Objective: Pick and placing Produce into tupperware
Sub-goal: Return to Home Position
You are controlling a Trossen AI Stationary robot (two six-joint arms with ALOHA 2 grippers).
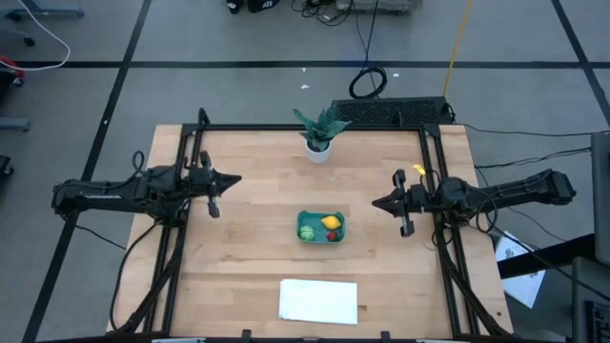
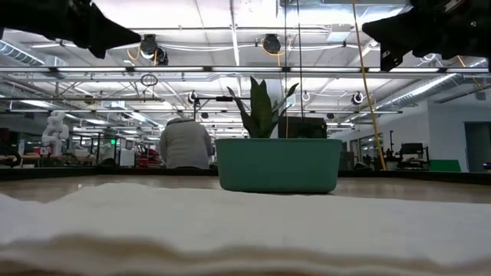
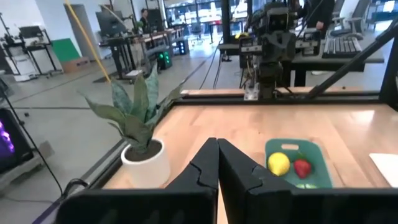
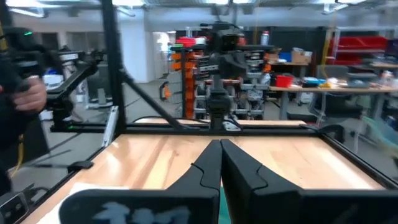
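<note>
The teal tupperware tub (image 1: 320, 228) stands on the table's middle; it also shows in the low view (image 2: 278, 164) and left wrist view (image 3: 297, 163). Inside lie the green piece (image 1: 307, 232), the yellow lemon-like piece (image 1: 330, 223) (image 3: 278, 163) and the small red piece (image 1: 333, 235) (image 3: 302, 168). My left gripper (image 1: 237, 178) (image 3: 217, 147) hovers shut above the table's left part, well clear of the tub. My right gripper (image 1: 375, 202) (image 4: 220, 146) hovers shut above the table's right part, pointing toward the tub.
A leafy plant in a white pot (image 1: 319, 136) stands near the table's far edge. A flat white sheet (image 1: 318, 300) lies near the near edge, in front of the tub. A black frame (image 1: 193, 152) borders the table. A person (image 2: 185, 143) sits in the room beyond.
</note>
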